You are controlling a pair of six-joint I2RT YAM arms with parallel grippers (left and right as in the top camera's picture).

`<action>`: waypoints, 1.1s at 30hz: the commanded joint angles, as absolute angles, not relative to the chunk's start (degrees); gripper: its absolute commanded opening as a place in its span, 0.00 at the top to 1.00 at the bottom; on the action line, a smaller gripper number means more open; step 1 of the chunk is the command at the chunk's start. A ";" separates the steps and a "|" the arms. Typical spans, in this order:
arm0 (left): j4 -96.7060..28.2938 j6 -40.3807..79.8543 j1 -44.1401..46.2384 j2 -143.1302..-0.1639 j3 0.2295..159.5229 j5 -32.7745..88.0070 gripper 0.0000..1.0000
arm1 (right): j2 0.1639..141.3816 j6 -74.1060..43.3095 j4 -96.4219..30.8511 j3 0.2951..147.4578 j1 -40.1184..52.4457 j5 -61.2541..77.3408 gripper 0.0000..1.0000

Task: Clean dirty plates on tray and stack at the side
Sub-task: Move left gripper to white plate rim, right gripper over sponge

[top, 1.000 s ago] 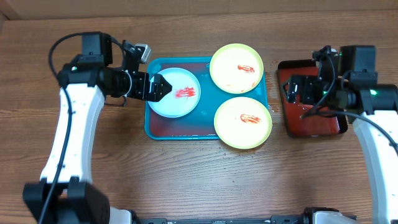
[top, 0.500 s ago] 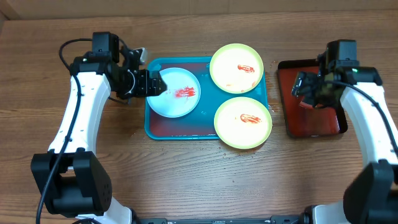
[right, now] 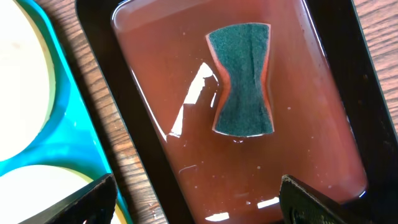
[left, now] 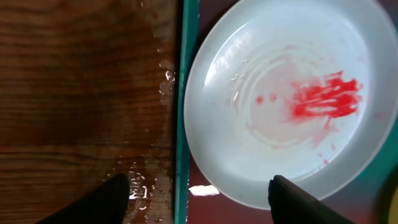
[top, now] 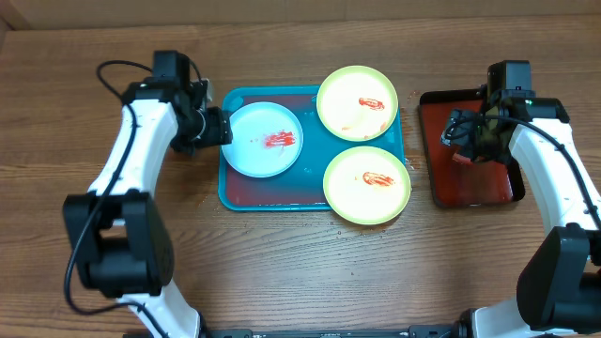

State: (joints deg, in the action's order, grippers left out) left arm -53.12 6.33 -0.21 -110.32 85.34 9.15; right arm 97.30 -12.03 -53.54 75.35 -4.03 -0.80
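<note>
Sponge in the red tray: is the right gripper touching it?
Apart. Right wrist view shows the sponge lying free, the right gripper open and clear of it.

Bright, even light, soft shadows.
We see white glare on the wet red tray (right: 311,124); the left end effector (left: 202,200) is blurred.
</note>
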 commanded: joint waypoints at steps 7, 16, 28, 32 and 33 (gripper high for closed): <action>-52.23 13.54 4.21 -116.09 86.56 3.88 0.57 | 97.76 -12.62 -53.63 76.86 -4.27 -2.17 0.15; -54.22 21.10 4.91 -116.53 86.54 -2.55 0.60 | 97.76 -12.23 -54.37 76.86 -4.27 -3.01 0.15; -55.07 24.91 6.24 -116.57 86.35 -1.89 0.56 | 97.76 -12.21 -54.98 76.86 -4.27 -3.01 0.15; -55.66 24.91 6.96 -116.62 86.35 -0.38 0.55 | 97.76 -12.21 -55.72 76.86 -4.27 -3.57 0.15; -55.61 24.91 7.05 -116.62 86.35 -0.38 0.55 | 97.76 -12.21 -55.90 76.86 -4.27 -3.92 0.15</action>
